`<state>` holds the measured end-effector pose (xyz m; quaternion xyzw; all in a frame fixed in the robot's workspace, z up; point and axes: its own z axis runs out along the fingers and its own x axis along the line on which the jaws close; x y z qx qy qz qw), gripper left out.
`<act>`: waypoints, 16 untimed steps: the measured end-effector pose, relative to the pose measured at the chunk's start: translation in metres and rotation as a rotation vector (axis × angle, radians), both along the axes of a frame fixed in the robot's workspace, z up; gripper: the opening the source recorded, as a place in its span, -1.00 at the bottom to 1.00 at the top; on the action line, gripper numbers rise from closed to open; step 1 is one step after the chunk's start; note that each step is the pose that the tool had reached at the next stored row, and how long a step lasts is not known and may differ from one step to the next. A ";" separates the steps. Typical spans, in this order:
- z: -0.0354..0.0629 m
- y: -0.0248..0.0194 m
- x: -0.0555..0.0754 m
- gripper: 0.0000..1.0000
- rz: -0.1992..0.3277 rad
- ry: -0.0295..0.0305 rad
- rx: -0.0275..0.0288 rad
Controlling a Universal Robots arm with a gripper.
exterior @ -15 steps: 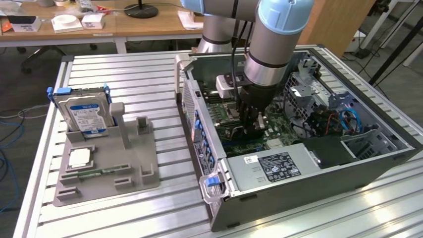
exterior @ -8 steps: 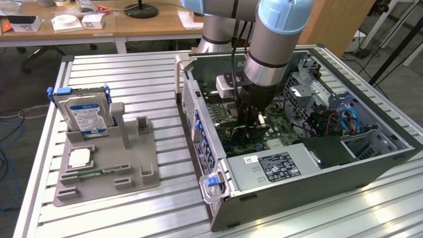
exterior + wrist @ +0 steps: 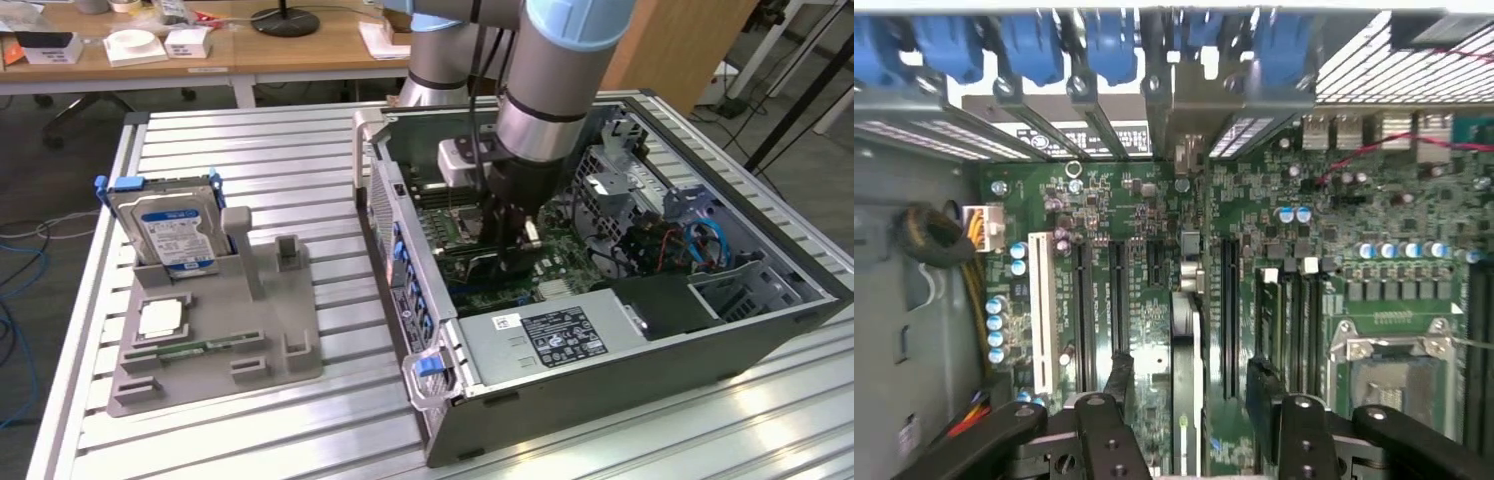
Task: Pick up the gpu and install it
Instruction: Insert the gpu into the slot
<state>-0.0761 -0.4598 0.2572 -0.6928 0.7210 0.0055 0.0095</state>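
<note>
GPU seated edge-on in the motherboard, jaws spread either side of it.

The gpu (image 3: pixel 1187 350) stands upright in a slot of the green motherboard (image 3: pixel 1144 330), its bracket end toward the rear slot covers (image 3: pixel 1154 110); the gripper (image 3: pixel 1194 415) is lowered around it, fingers (image 3: pixel 1119 385) apart and clear of the card; in the exterior view the arm reaches down into the open computer case (image 3: pixel 400 260); on the exterior view's left, a hard drive (image 3: pixel 167 225) stands in a grey holder (image 3: pixel 267 330).
</note>
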 end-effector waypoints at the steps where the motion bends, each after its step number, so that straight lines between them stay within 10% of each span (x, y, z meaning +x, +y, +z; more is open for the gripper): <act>1: 0.0037 0.0000 0.000 0.14 0.000 0.0000 0.0001; 16: 0.0241 0.0000 0.000 0.11 0.000 0.0000 0.0001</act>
